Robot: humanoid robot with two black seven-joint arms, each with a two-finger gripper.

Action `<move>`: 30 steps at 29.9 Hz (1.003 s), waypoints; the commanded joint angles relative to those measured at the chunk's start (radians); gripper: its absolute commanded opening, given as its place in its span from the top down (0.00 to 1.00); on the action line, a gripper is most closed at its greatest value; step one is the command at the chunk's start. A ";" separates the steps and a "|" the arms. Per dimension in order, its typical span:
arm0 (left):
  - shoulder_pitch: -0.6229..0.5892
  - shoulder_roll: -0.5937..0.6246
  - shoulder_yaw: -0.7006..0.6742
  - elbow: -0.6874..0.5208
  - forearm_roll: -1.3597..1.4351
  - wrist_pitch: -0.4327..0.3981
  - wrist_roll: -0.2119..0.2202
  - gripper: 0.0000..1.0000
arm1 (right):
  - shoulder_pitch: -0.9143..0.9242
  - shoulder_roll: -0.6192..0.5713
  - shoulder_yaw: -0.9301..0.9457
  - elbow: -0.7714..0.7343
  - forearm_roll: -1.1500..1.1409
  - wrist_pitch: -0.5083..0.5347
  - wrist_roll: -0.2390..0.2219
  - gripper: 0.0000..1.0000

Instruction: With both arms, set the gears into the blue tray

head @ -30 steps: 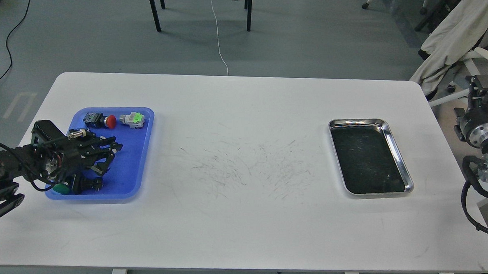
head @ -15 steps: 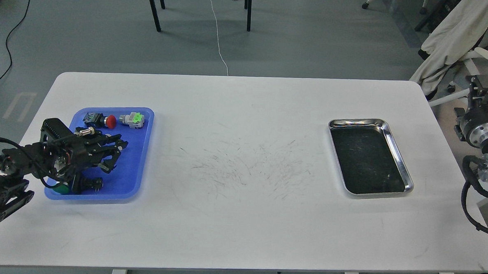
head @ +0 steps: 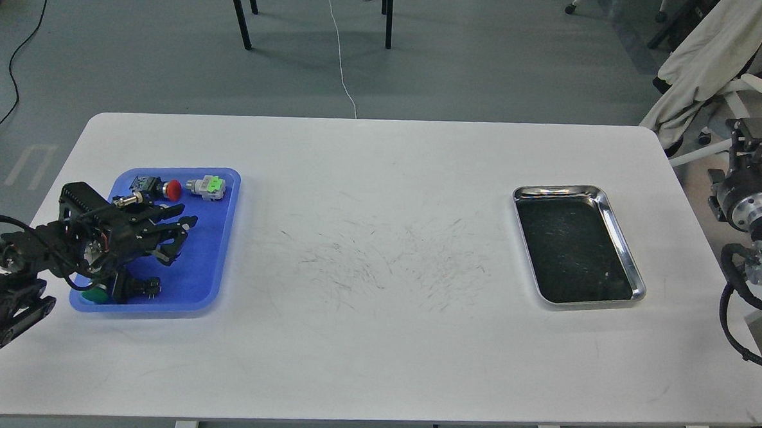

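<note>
The blue tray lies at the table's left side. My left gripper hovers over the tray's middle, reaching in from the left. Its claw fingers stand apart, and I see nothing between them. No gears show anywhere on the table or in the tray; the gripper body hides part of the tray floor. My right arm stays off the table's right edge. Its far end is small and dark, so its fingers cannot be told apart.
In the blue tray lie a red-capped switch, a green-capped one and a dark green-capped one near the front. A steel tray with a dark bottom sits at the right. The white table is scratched in its middle.
My left gripper has shifted a little toward the far side of the blue tray, fingers still apart. The right arm has not moved.
</note>
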 commanded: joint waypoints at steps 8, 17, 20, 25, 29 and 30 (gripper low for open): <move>-0.012 0.008 -0.009 -0.002 -0.114 -0.003 0.000 0.34 | 0.001 -0.001 -0.001 0.005 0.000 0.000 -0.001 0.04; -0.109 0.114 -0.018 -0.014 -0.501 -0.113 0.000 0.23 | 0.001 -0.001 0.000 0.008 0.000 0.000 0.001 0.04; -0.137 0.148 -0.047 -0.014 -0.663 -0.179 0.000 0.22 | 0.001 -0.001 0.000 0.009 0.000 0.000 0.001 0.04; -0.176 0.227 -0.049 -0.014 -0.962 -0.331 0.000 0.21 | 0.001 -0.006 0.000 0.011 0.000 0.002 0.001 0.04; -0.184 0.278 -0.050 -0.014 -1.123 -0.448 0.000 0.19 | 0.001 -0.009 0.000 0.014 0.000 0.002 0.001 0.04; -0.183 0.290 -0.050 -0.014 -1.157 -0.474 0.000 0.18 | 0.001 -0.009 0.002 0.012 0.000 0.003 0.001 0.04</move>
